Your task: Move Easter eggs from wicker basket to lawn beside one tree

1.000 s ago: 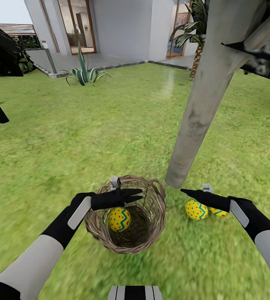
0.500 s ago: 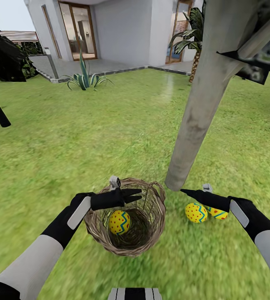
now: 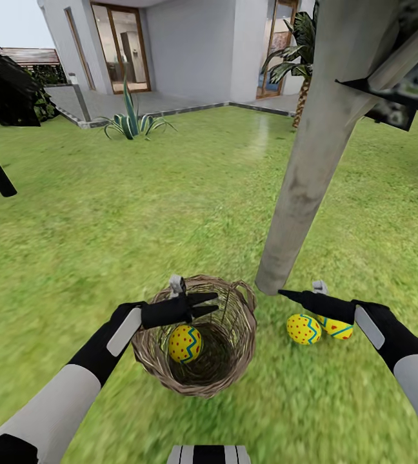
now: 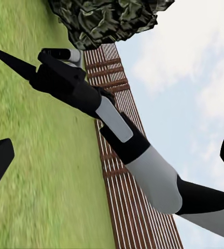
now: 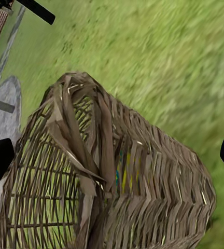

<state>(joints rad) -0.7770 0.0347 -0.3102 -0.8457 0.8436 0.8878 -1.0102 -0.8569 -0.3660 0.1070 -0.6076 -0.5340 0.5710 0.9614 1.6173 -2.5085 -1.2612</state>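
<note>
The wicker basket (image 3: 199, 345) mouth lies open — the left pincer (image 3: 210, 304) crosses only its far rim.

Eggs (image 3: 185, 343) (image 3: 303, 328) (image 3: 338, 329): yellow, red dots, blue zigzag band. Wicker basket (image 3: 235, 335): brown open weave. Lawn (image 3: 138, 212): mottled green. Tree trunk (image 3: 312, 161), right of frame: pale grey-tan. Fence (image 4: 127, 197): brown slats. House wall (image 3: 189, 45), top: white-grey.

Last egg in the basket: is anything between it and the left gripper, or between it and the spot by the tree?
The left gripper hangs over the wicker basket, nothing between it and the egg. Toward the two eggs beside the tree, only the basket's wall stands between; lift over its rim.
</note>
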